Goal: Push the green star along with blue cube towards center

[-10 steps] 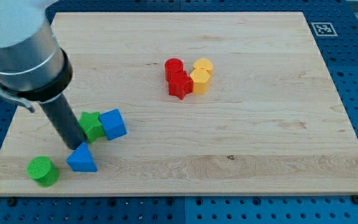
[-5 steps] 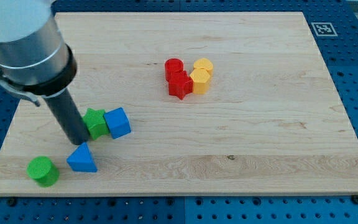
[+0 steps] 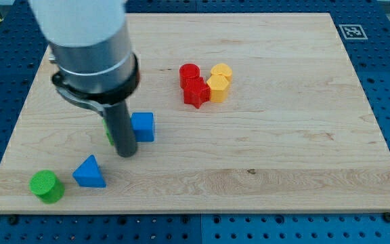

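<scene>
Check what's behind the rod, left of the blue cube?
A green sliver shows at the rod's left edge, beside the blue cube; likely the green star, mostly covered. My tip sits just below them.

Blue cube [image 3: 143, 127], green star [image 3: 108, 131] sliver, red, yellow blocks, pale wood board [image 3: 283, 156].

Blue triangle [image 3: 89, 172] and green cylinder [image 3: 46, 186] at 8 o'clock; red [image 3: 193, 84] and yellow blocks [image 3: 219, 82] (clustered, touching) at 2.
</scene>
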Tool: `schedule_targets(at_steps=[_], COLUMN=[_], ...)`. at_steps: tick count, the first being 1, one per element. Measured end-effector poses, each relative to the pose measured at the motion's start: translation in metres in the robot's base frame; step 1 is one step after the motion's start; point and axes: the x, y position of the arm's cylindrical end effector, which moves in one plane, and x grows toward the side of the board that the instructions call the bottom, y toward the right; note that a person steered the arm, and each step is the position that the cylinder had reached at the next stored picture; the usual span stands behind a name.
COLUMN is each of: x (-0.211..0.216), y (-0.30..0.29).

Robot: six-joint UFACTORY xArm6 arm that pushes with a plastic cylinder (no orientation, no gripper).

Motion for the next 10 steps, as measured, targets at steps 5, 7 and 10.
schedule_targets(at_steps=[5, 7, 10], x=[-0.034, -0.019, -0.019], y=[-0.037, 0.014, 0.084])
